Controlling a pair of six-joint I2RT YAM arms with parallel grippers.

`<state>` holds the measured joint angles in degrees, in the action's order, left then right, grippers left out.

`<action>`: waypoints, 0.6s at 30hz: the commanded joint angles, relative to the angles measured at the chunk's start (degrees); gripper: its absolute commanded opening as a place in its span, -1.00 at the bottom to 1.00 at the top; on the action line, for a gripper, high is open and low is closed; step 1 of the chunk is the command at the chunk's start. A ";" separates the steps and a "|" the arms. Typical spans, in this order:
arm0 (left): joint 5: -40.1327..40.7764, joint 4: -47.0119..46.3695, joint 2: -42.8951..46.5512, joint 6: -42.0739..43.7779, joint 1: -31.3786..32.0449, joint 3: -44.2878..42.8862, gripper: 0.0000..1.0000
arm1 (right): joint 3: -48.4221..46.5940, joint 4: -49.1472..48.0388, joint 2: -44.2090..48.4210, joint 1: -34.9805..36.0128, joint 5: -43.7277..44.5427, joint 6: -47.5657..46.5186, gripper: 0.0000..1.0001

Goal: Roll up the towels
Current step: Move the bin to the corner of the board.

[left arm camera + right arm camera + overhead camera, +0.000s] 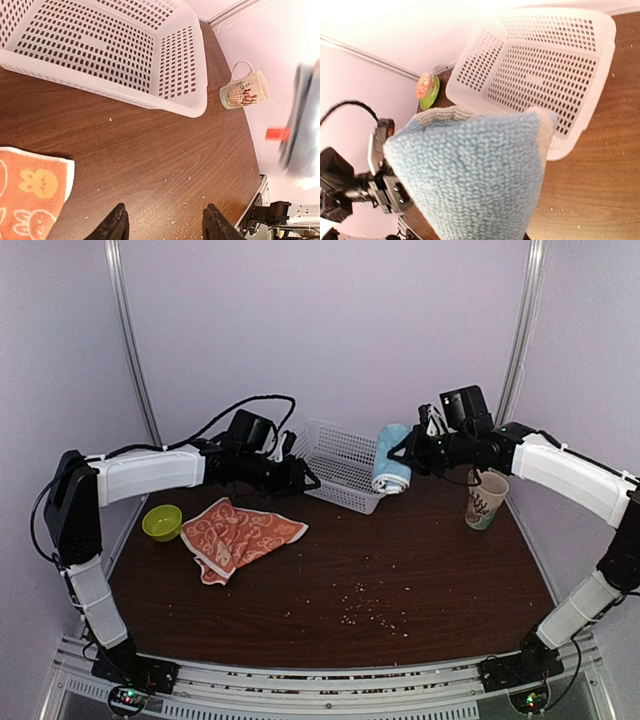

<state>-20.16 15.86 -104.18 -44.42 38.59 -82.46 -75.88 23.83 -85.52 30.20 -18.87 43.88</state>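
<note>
Light blue terry covered the lower middle of the right wrist view. The light blue cloth towel (470, 170), wound into a thick roll, hung clear of the dark wooden table (420, 570) in the upper middle of the overhead frame, at the right-hand end of the white perforated plastic basket (345, 498). The right gripper (408, 460) had its fingers closed on that roll.

The step in hand looked like setting the roll into the basket. To do it well, the arm would need to carry the roll further in over the basket's floor and lower it close to the bottom before letting go, so the wraps could not spring loose. It would also need to keep its forearm off the printed ceramic mug (485, 498) just below it in the frame.

The orange-red cloth towel (240, 535) with white figures lay unrolled left of centre, beside a small lime-green bowl (161, 522). The left gripper (165, 225) hovered above bare wood between that towel and the basket, its fingers parted and holding nothing.
</note>
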 commanded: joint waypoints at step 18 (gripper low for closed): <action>2.00 3.78 2.11 -0.36 -0.88 7.10 0.02 | -47.78 -2.23 -44.60 -6.04 4.70 17.48 -0.95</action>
<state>-19.33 19.22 -104.97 -45.12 38.22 -76.77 -118.08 23.38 -126.26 24.47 -16.82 56.27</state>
